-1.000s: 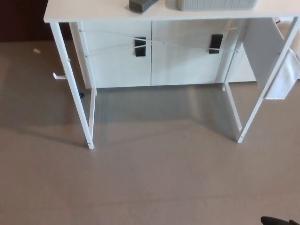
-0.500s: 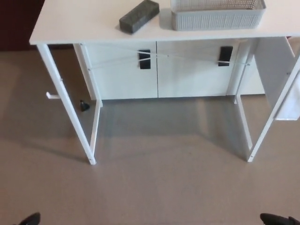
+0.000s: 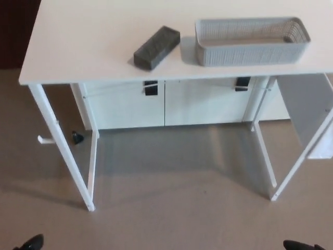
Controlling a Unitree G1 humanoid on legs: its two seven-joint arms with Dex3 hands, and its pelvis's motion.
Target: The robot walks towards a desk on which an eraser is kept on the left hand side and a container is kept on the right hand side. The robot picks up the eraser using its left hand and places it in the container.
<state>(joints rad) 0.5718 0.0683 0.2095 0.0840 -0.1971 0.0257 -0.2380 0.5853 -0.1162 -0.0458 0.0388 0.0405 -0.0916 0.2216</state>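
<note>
Fingers [image 3: 31, 243] peek in low — eraser [image 3: 157, 47], container [image 3: 252, 41] loom nearer.

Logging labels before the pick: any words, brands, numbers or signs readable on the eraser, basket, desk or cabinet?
None can be read.
Eraser: no print shows.
Basket: plain ribbed walls.
Desk: bare white top.
Cabinet: only black handles, unmarked.

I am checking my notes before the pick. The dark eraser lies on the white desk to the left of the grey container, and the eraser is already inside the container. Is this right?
Not entirely. In the head view the eraser lies on the white desk to the left of the grey container, but it is outside it, on the bare desktop, with a gap between them.
</note>
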